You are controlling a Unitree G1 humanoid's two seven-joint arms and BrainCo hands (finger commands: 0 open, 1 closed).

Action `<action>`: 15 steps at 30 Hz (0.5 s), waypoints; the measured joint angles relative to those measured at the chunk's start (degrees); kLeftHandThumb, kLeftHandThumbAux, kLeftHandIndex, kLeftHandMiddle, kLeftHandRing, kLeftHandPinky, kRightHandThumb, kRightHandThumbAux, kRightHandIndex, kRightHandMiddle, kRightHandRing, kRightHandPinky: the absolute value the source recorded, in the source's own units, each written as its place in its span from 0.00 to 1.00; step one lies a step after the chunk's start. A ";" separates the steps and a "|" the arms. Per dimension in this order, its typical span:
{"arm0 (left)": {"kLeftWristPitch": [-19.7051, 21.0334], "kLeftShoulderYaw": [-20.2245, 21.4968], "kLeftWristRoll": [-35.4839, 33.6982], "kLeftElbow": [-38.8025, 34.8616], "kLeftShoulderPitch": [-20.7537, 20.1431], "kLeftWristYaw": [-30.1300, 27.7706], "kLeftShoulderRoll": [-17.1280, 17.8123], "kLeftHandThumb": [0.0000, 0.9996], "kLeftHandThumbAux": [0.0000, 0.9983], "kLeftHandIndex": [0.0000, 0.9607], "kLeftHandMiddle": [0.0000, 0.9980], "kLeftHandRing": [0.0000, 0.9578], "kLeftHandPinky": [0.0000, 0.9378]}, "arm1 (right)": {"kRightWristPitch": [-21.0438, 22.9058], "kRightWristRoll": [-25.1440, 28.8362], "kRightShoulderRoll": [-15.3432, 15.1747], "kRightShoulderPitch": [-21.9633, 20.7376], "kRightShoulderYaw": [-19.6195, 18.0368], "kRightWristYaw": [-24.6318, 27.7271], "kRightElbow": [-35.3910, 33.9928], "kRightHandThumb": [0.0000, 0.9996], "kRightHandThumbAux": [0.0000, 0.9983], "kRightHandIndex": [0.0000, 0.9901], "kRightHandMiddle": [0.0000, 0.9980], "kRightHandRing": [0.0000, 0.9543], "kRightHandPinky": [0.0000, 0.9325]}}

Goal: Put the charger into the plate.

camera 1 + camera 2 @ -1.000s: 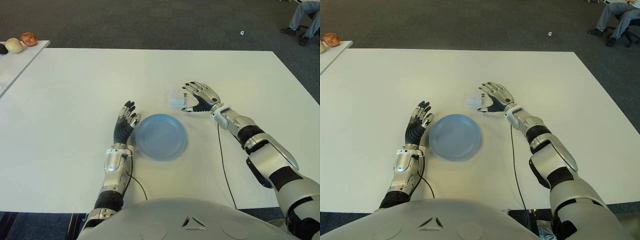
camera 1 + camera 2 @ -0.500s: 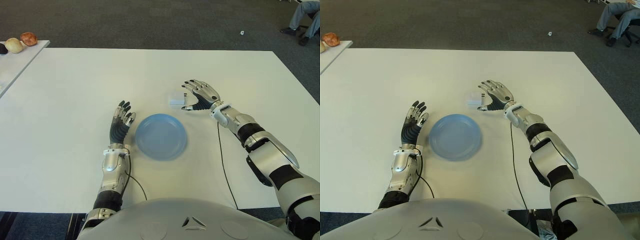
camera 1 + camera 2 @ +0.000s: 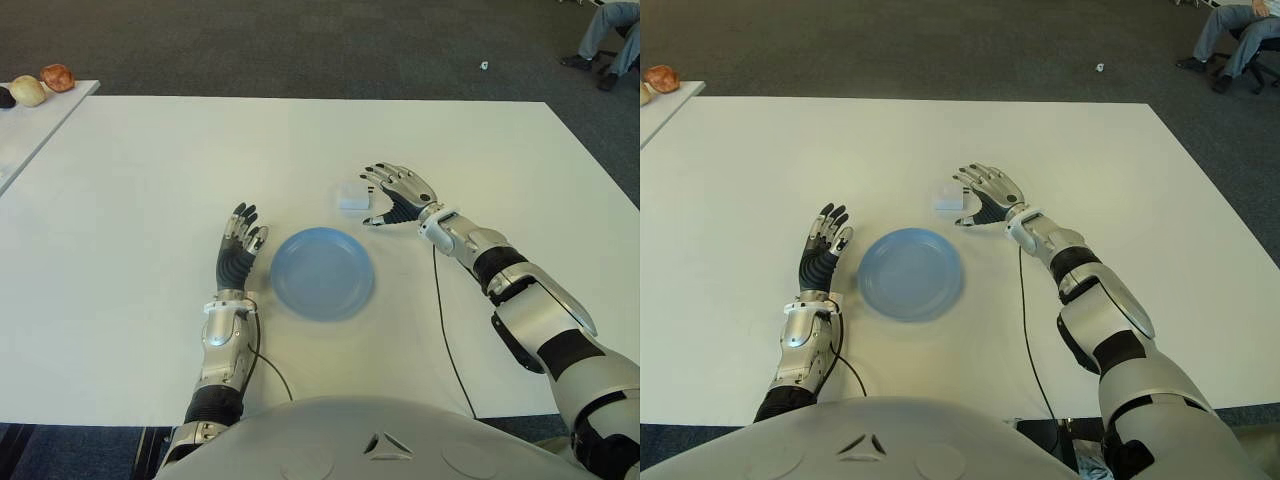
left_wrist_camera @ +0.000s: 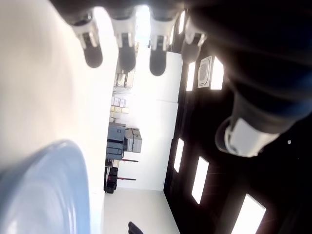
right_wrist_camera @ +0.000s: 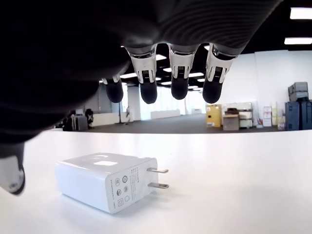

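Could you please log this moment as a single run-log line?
right hand: open beside charger | charger: on table, ungrasped | plate: empty | left hand: open, left of plate

Charger [image 5: 105, 180] label marks, prob. illegible

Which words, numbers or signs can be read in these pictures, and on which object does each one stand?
Charger: small round certification marks and fine print on its plug end, too small to read.
Plate: no text.
Table: no text.
No text can be quoted.
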 measured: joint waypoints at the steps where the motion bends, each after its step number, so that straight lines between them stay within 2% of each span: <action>1: 0.01 0.01 -0.01 -0.16 0.17 0.00 0.00 0.00 0.59 0.07 0.12 0.10 0.11 | -0.15 0.00 0.16 0.01 0.11 0.15 0.02 0.03 0.53 0.00 0.00 0.00 0.00; 11: 0.23 0.01 -0.27 -2.18 2.13 0.21 -0.04 0.00 0.59 0.07 0.12 0.10 0.13 | -2.37 0.07 1.88 1.12 1.36 3.29 1.18 0.00 0.56 0.00 0.00 0.00 0.00; 15: 0.34 0.12 -0.48 -2.71 2.74 0.21 -0.07 0.00 0.59 0.07 0.12 0.10 0.12 | -3.66 1.52 2.23 1.96 0.87 6.55 2.01 0.00 0.55 0.00 0.00 0.00 0.00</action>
